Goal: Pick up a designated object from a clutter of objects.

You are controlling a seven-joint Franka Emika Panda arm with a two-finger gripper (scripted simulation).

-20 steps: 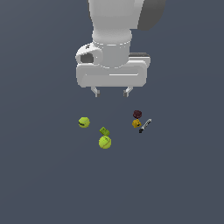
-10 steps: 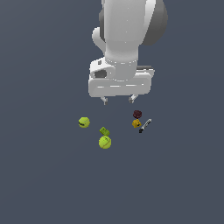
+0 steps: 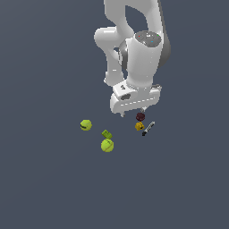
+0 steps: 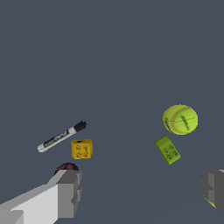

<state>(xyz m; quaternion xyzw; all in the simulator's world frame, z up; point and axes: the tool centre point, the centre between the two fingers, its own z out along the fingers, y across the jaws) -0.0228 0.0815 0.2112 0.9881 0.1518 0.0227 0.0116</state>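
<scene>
At the centre-right of the exterior view the white two-fingered hand [image 3: 133, 112] hangs wide open and empty just above the small dark maroon plum-like ball [image 3: 140, 116], evidently lining up to straddle it beside the orange-yellow studded block [image 3: 139, 126] on the grey surface [image 3: 53, 179].

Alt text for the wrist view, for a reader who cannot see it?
Open end effector low over a dark floor, one finger partly covering a maroon ball. Beyond lie an orange block, marker, green block and yellow-green ball.
</scene>
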